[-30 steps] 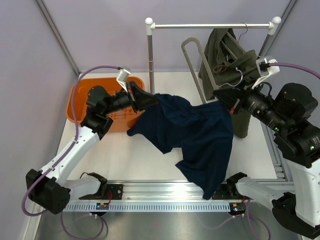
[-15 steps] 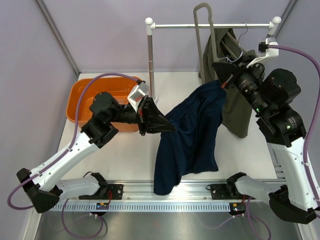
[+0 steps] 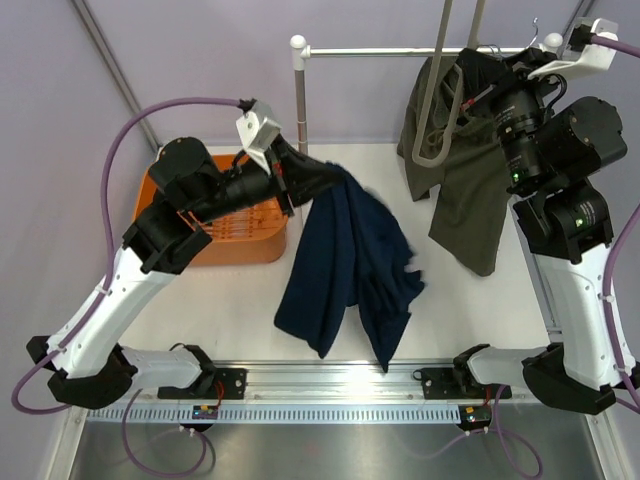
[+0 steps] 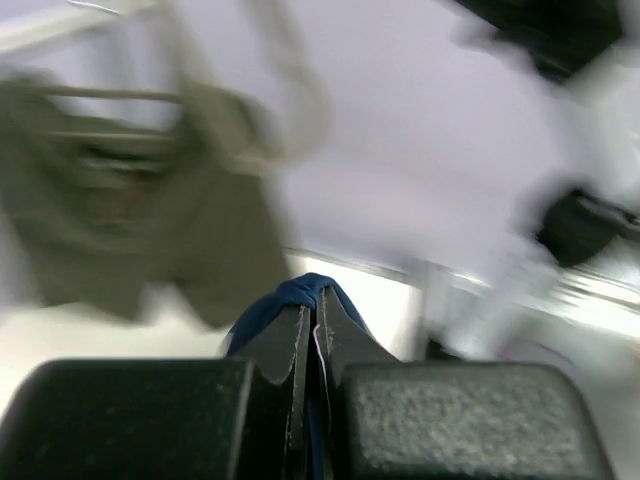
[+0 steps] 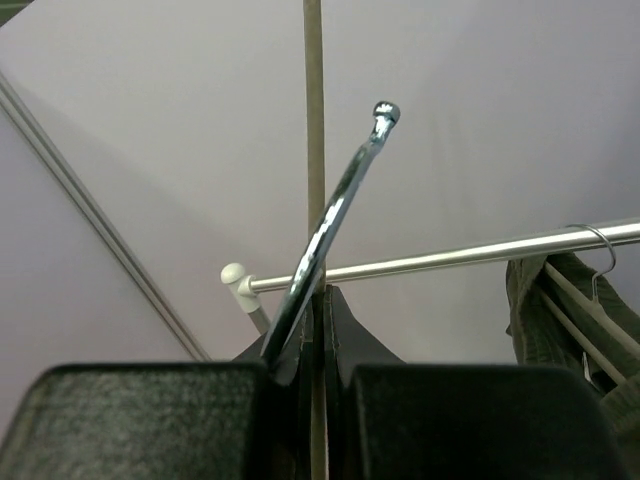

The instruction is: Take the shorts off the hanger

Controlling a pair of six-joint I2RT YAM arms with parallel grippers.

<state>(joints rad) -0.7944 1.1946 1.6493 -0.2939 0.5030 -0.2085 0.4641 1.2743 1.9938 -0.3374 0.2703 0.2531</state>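
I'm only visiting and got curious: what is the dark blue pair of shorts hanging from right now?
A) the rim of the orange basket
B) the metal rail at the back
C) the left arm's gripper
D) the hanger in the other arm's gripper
C: the navy shorts dangle from the left gripper, which is shut on a fold of blue cloth, while the hanger in the right gripper carries nothing.

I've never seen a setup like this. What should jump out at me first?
A pair of dark navy shorts dangles over the middle of the table from the left gripper, which is clamped shut on one end. On the right, the right gripper is shut on the beige bar of a bare hanger held up high, beside olive shorts hanging from the rail at the back.
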